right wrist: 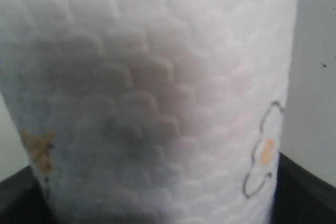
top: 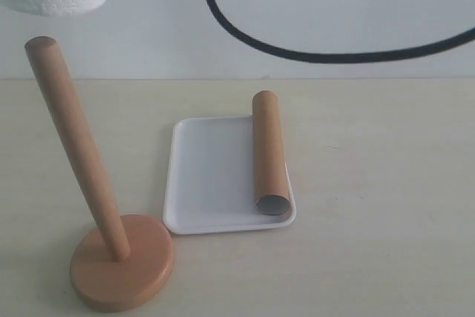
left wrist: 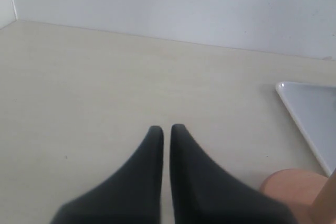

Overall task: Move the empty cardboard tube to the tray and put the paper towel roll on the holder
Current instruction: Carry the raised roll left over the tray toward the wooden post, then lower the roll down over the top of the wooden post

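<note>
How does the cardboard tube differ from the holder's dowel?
The cardboard tube lies flat on the tray; the holder's dowel stands up from its disc base. The tube's visible end is open and hollow; the dowel's tip is rounded and solid. The dowel looks longer. Both are slim brown cylinders.

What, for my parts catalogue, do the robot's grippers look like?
The left gripper has two matte black fingers, broad at the base, tapering to rounded tips. No markings, cables or sleeves show on them. The right fingers show only as black edges either side of the roll. The exterior view shows no arm.
</note>
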You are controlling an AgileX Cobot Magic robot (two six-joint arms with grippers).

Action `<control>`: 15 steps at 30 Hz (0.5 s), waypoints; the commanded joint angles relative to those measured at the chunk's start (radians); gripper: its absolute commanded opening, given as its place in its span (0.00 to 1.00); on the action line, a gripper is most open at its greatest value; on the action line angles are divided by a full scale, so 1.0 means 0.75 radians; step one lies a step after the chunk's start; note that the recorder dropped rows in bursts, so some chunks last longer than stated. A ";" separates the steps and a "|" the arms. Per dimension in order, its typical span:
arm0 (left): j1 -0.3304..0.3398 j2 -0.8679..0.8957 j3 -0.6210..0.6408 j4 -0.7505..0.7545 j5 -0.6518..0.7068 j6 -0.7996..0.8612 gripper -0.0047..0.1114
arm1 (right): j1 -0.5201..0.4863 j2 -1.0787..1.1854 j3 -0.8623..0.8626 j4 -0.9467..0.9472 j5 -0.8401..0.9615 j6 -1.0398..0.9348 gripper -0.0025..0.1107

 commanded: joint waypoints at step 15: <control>0.003 -0.004 0.005 -0.004 0.001 0.003 0.08 | 0.052 0.051 -0.075 -0.332 0.059 0.289 0.02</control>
